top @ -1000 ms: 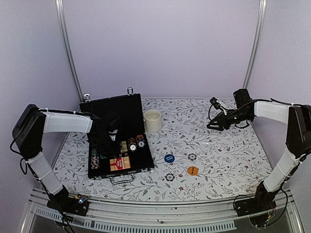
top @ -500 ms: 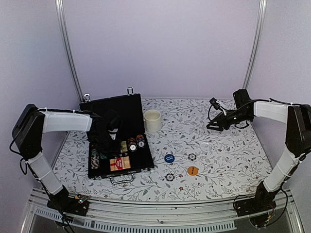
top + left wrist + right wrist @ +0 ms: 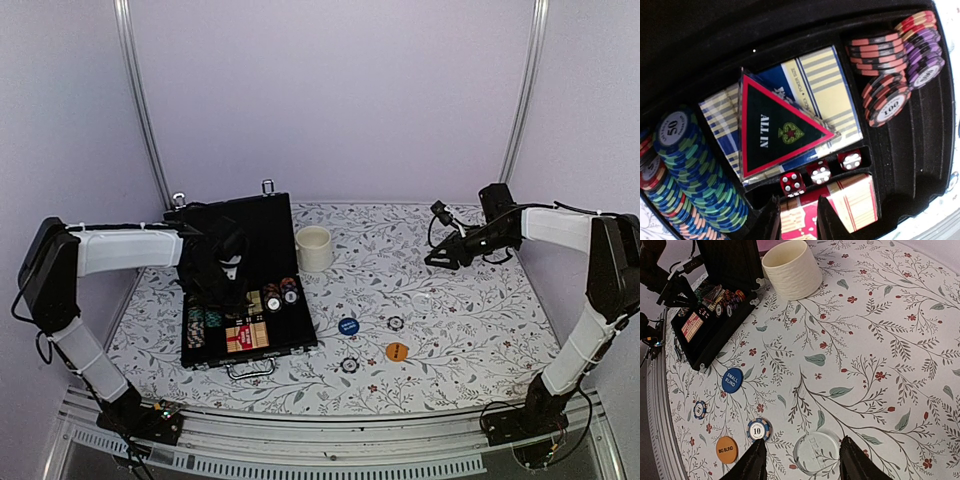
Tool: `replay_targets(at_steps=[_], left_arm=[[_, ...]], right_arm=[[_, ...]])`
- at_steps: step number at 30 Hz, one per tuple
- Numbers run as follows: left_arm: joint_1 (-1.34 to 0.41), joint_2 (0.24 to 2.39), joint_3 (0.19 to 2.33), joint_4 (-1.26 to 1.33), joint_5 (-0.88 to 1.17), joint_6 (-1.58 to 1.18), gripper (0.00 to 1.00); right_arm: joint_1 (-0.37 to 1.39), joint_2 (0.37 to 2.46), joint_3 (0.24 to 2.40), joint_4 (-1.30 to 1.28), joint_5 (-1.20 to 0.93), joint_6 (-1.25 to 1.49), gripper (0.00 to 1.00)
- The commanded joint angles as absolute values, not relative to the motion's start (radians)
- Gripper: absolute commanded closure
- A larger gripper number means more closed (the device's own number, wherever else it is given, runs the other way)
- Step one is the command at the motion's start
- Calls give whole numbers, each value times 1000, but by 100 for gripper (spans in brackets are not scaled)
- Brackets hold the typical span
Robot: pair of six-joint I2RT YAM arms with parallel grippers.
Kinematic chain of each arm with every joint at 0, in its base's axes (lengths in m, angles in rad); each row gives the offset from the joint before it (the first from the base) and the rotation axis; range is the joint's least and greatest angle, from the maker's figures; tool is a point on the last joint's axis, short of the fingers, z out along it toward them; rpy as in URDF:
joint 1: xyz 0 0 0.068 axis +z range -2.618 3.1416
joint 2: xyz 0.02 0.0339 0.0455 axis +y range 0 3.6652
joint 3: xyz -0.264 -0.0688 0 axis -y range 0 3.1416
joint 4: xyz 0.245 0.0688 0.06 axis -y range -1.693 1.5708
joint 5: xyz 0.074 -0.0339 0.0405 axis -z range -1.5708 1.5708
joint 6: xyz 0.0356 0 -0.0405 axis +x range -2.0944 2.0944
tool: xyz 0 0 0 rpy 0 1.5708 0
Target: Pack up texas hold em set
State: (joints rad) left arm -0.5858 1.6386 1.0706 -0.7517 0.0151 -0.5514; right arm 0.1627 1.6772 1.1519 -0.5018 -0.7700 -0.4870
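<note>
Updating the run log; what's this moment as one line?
left end effector: open, empty, over open case | right end effector: open, empty, above clear disc | loose: blue button, orange button, two chips

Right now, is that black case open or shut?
Open: the black case, lid raised behind it, shows chips, cards and dice inside.

Case lining: the flat black briefcase-style case (image 3: 920, 165) is matt and felt-like inside.
Handle: the bare metal handle (image 3: 250, 368) is bright and shiny.
Plaque: the black-and-red triangular "ALL IN" plaque (image 3: 775, 131) looks like glossy clear plastic.
Dice: the three red dice (image 3: 821, 172) are translucent, glossy plastic.
Chips: the striped poker chips (image 3: 887, 102) are smooth with a dull sheen.
Mug: the cream ribbed mug (image 3: 791, 269) is matt and finely ridged.
Table: the floral-printed white table cover (image 3: 890, 340) is smooth and matt.
Disc: the clear round disc (image 3: 816, 452) is see-through, glossy plastic.
</note>
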Motion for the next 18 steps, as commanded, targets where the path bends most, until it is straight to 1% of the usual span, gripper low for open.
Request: replay_targets(at_steps=[1, 7, 11, 14, 16, 18], left_arm=[[-578, 1688, 1047, -717, 35, -540, 74], [-578, 1746, 1048, -676, 55, -530, 75], [-580, 1767, 1078, -762, -83, -535, 83], [-580, 1730, 1084, -808, -138, -536, 86], [-580, 1694, 1079, -799, -125, -536, 84], [-579, 1674, 1074, -780, -91, -531, 79]], right_arm=[[163, 1686, 1175, -511, -790, -495, 58], [162, 1687, 1175, -513, -790, -498, 58], [162, 1688, 1175, -514, -787, -499, 58], [163, 1689, 1175, -513, -785, -499, 58], [163, 1695, 1177, -514, -788, -499, 58], [163, 1701, 1178, -515, -790, -499, 58]])
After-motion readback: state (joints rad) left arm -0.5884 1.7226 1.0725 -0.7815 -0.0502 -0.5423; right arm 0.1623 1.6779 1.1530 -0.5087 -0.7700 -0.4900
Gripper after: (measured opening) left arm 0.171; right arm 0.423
